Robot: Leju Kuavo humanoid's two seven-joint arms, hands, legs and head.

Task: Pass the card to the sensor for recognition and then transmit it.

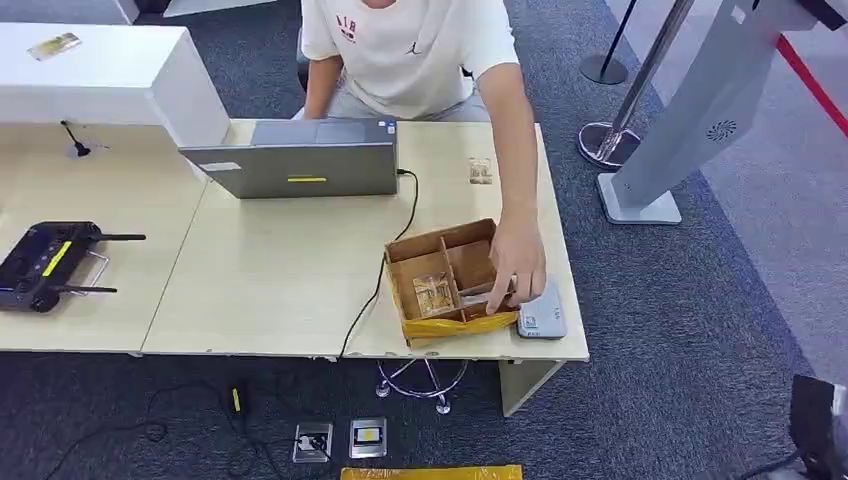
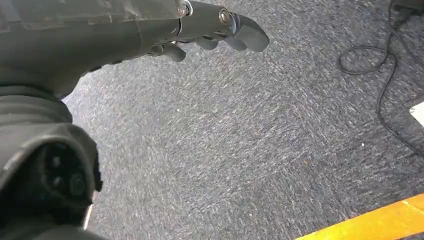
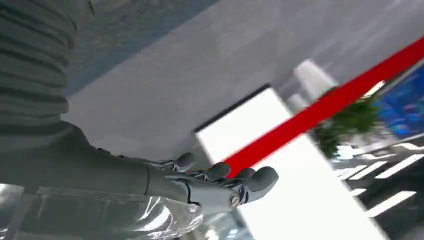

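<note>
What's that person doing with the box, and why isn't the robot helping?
A person's hand reaches into a cardboard box at the table edge, next to a small grey card reader. A laptop sits further back. The robot's left hand hangs over the carpet and its right hand is held out, fingers apart, both holding nothing. It hasn't picked up a card yet.
</note>
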